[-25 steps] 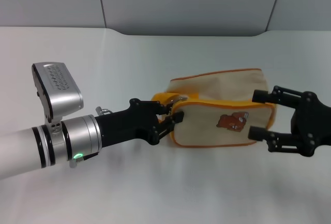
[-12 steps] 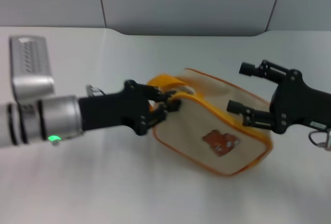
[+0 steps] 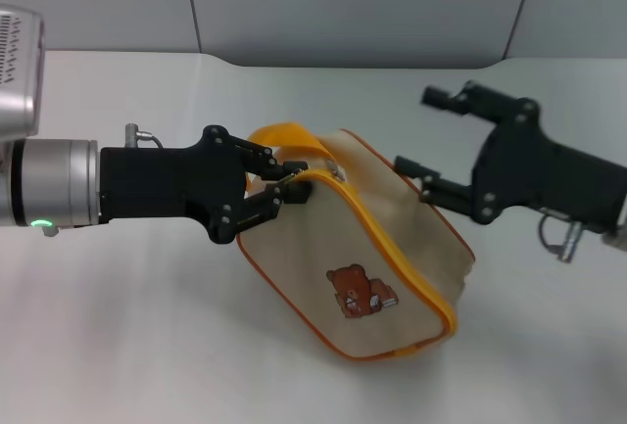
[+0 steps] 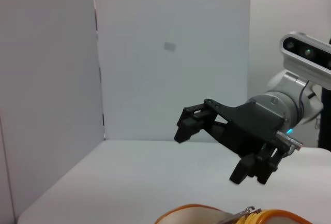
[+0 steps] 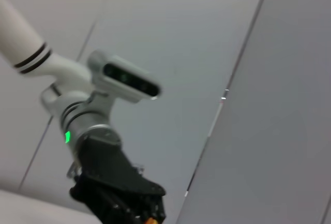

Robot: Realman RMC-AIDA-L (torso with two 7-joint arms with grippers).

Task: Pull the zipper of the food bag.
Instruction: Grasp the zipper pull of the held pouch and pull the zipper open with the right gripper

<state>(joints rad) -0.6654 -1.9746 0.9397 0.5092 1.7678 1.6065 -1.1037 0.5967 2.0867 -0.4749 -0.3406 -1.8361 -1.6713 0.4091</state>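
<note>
The food bag (image 3: 367,258) lies slanted on the table (image 3: 147,346), its long axis running from near-right to far-left. The left claw (image 3: 294,184) pinches the zipper (image 3: 312,171) at the far-left end. The right claw (image 3: 423,135) hangs spread wide, holding nothing.

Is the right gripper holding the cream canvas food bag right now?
No: in the head view the right gripper hangs open beside the cream canvas food bag, its fingers clear of the fabric.
</note>
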